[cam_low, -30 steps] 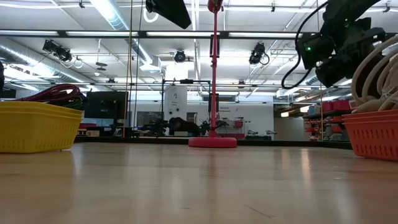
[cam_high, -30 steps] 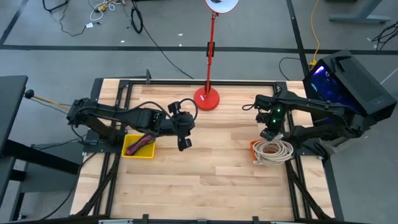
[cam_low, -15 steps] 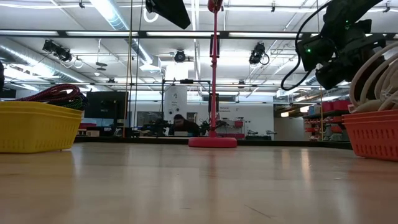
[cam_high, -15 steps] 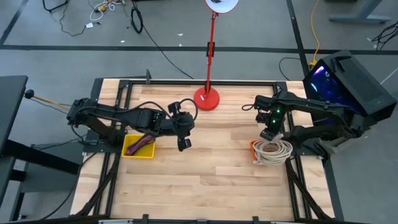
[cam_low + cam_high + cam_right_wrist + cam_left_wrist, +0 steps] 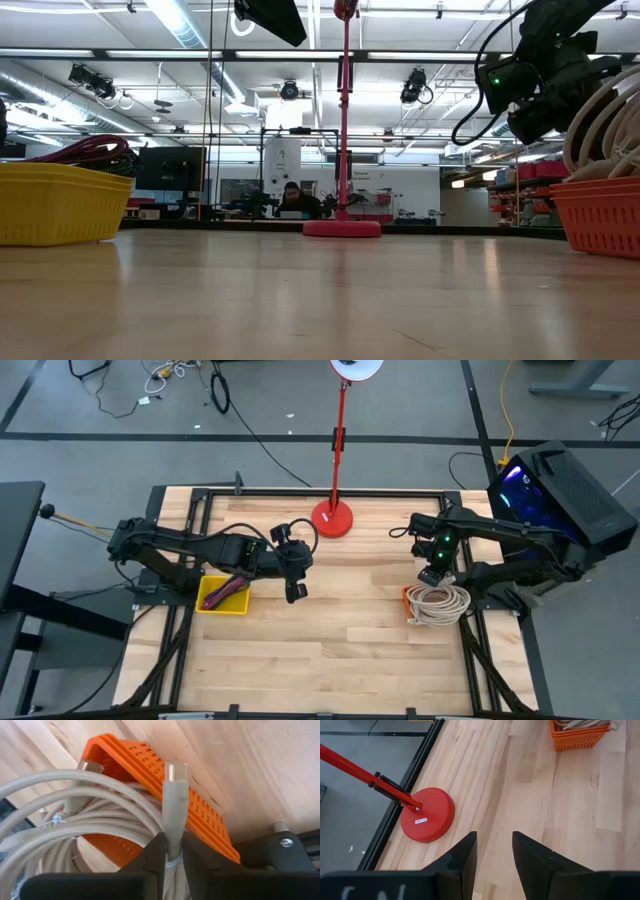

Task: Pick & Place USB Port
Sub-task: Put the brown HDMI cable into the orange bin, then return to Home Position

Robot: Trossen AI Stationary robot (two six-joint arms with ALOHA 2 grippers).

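A red lamp stand (image 5: pixel 332 517) sits at the table's (image 5: pixel 330 650) far edge, a person (image 5: pixel 291 194) seated well beyond it.

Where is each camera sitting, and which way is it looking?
High view: overhead, straight down; both arms, left gripper.
Low view: tabletop height, across; an arm above.
Left wrist: past its fingers at the red round lamp base.
Right wrist: right gripper on the beige USB cable.
All four share the orange plastic basket.

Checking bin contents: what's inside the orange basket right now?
A heaped coil of pale cable fills the orange basket and rises above its rim. The right gripper holds one plug end upright. The basket floor is covered by the coil.
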